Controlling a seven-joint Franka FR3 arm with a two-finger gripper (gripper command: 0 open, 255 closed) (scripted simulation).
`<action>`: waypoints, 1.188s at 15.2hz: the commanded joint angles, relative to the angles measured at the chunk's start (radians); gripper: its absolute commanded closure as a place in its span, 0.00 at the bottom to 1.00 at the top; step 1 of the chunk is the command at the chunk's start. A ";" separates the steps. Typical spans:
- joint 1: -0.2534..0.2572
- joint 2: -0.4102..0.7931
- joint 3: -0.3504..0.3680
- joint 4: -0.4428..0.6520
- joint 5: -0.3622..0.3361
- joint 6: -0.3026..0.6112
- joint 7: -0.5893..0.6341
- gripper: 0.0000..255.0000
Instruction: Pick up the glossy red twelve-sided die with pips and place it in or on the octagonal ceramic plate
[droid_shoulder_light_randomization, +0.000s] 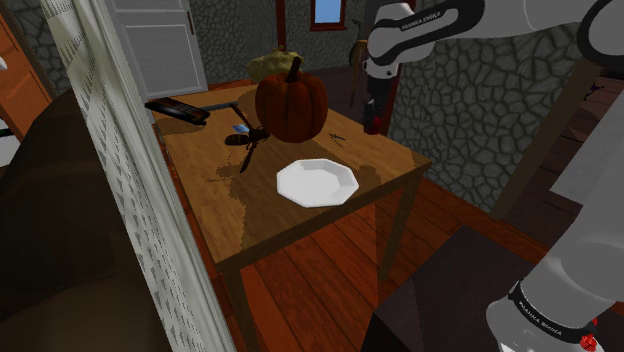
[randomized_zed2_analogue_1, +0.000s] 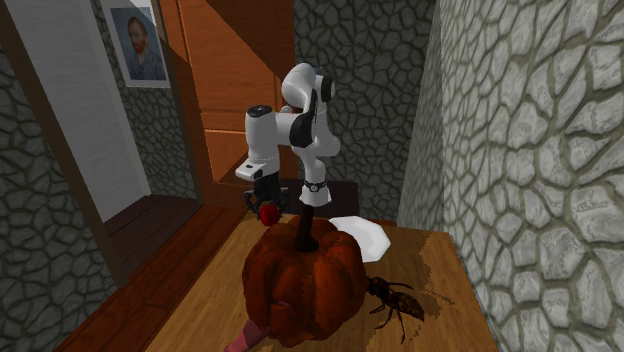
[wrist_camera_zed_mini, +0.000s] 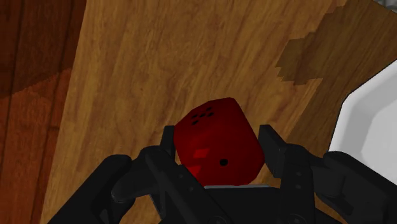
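The claw (wrist_camera_zed_mini: 217, 141) is clenched on the red die (wrist_camera_zed_mini: 216, 126), its black pips facing up, one finger pressed to each side. The die hangs over the wooden worktop (droid_shoulder_light_randomization: 250, 205), near its edge and just beside the white octagonal plate (droid_shoulder_light_randomization: 317, 183), with the pumpkin (droid_shoulder_light_randomization: 291, 102) close by.

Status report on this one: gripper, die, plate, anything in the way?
Gripper shut on red die, held above table. Plate empty, just alongside. Pumpkin stands near plate, not between; path looks clear.
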 joint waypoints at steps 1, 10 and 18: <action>0.013 -0.011 0.009 -0.008 -0.002 -0.003 0.023 1.00; 0.126 -0.070 0.100 -0.086 -0.015 0.017 0.231 1.00; 0.225 -0.060 0.186 -0.075 -0.023 0.016 0.418 1.00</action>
